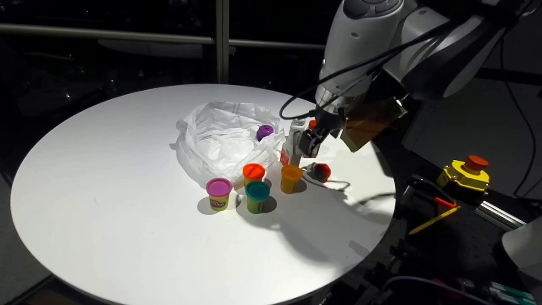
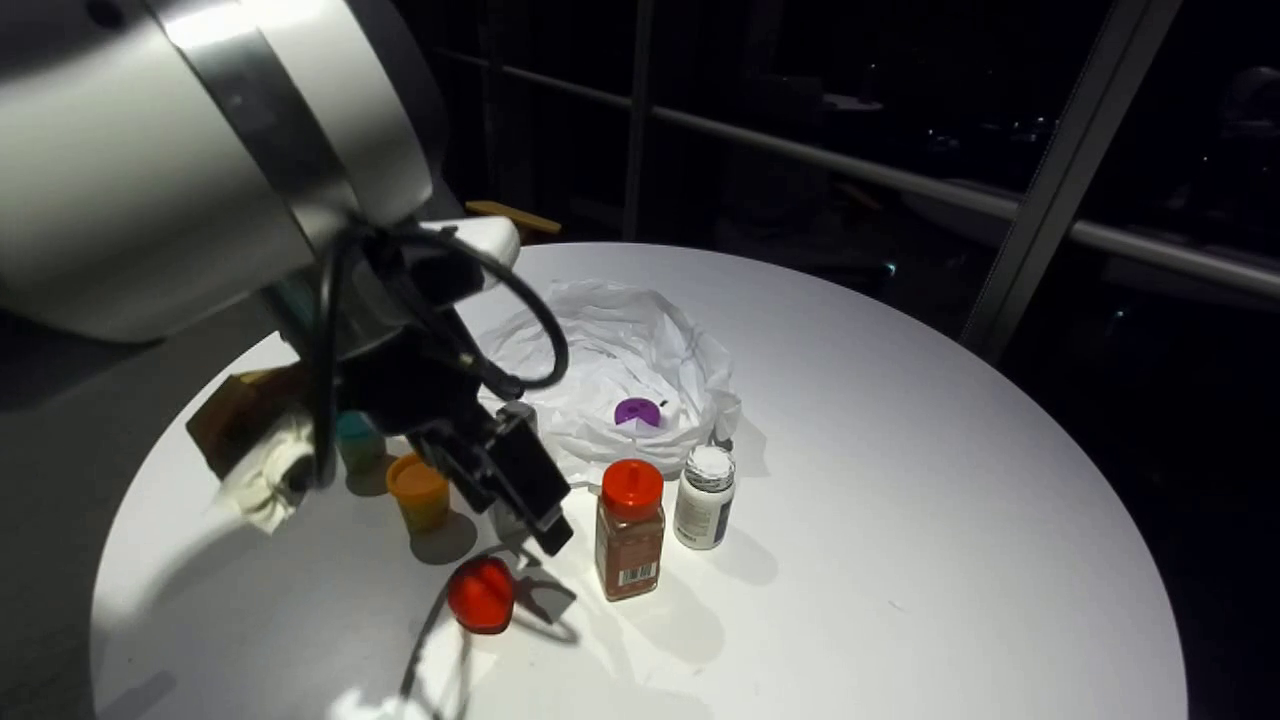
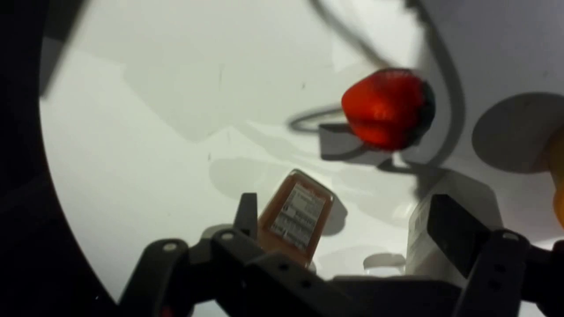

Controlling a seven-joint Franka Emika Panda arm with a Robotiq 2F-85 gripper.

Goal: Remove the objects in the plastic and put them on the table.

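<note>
A wrinkled whitish plastic bag lies spread on the white table, a purple object inside it. Outside the bag stand a red-capped spice bottle, a white bottle and a clear bottle with a red label. Tubs with pink, red-orange, teal and orange lids stand near the bag's rim. My gripper is open and grips nothing; in the wrist view its right finger overlaps the clear bottle, its left the spice bottle's edge.
A red strawberry-like item lies on the table below the gripper. A black cable loops out from the wrist. Beyond the table's edge, a yellow box with a red button sits on a dark surface.
</note>
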